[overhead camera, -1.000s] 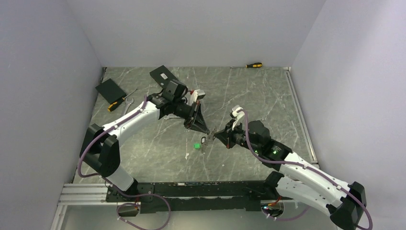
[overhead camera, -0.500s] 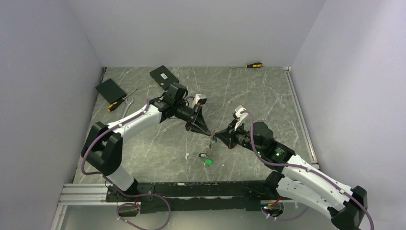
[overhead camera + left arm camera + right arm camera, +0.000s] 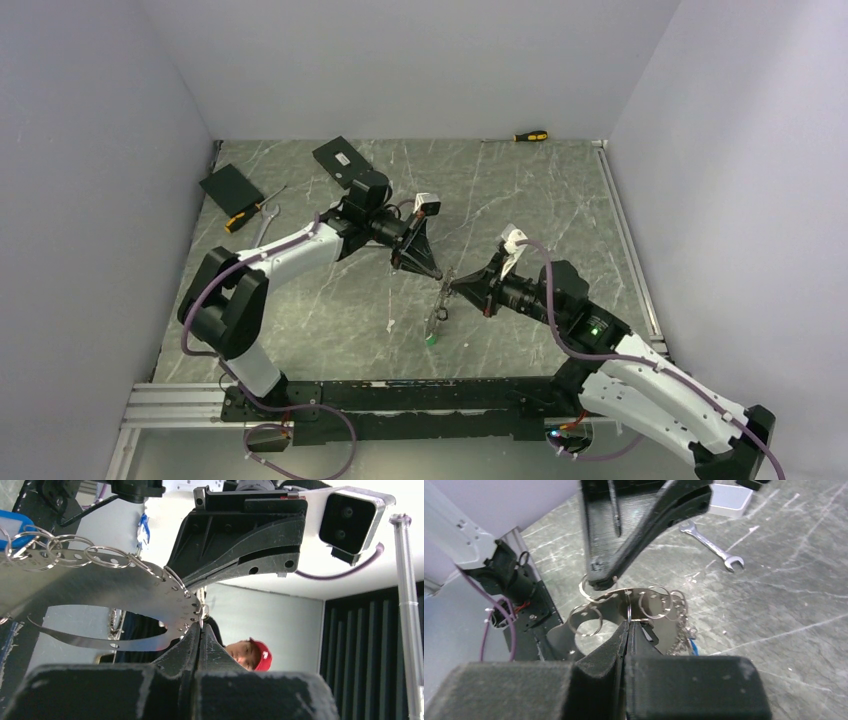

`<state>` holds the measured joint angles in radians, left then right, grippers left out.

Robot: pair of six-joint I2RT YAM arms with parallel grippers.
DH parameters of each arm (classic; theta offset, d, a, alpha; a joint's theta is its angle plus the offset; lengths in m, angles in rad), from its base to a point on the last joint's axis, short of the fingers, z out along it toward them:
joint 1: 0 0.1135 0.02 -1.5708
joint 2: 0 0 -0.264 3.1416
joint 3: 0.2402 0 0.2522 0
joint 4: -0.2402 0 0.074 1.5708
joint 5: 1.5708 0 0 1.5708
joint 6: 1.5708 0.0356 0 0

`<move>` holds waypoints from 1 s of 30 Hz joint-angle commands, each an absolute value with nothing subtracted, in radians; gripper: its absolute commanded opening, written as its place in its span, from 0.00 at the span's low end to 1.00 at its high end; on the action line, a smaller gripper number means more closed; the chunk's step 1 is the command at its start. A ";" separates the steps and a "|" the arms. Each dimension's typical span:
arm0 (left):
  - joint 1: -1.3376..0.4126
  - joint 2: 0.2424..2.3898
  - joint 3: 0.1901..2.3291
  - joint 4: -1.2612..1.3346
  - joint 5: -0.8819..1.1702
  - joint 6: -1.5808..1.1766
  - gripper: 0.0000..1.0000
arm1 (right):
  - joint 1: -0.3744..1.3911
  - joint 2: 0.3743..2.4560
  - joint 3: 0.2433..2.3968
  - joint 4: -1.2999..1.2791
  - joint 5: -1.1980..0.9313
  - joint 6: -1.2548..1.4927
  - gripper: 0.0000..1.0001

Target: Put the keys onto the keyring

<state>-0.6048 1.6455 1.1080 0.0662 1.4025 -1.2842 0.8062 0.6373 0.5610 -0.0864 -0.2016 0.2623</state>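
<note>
Steel keyring (image 3: pixel 100 587), one, pinched by left hand (image 3: pixel 200 628), right hand (image 3: pixel 628 624).

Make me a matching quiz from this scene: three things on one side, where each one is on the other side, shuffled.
Things:
1. keyring
2. wrench
3. green tag

Places:
A. lying alone on the table
B. dangling below the keyring
C. pinched in the air between the left gripper and the right gripper

Pairs: 1-C, 2-A, 3-B
</note>
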 commanded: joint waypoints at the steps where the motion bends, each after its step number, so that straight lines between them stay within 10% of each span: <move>1: -0.609 1.665 1.109 0.325 1.519 -1.421 0.00 | 0.805 0.595 0.575 -0.063 -0.318 0.242 0.00; 30: -0.677 1.705 1.286 -0.395 1.527 -0.857 0.00 | 0.806 0.552 0.511 0.043 -0.312 0.252 0.00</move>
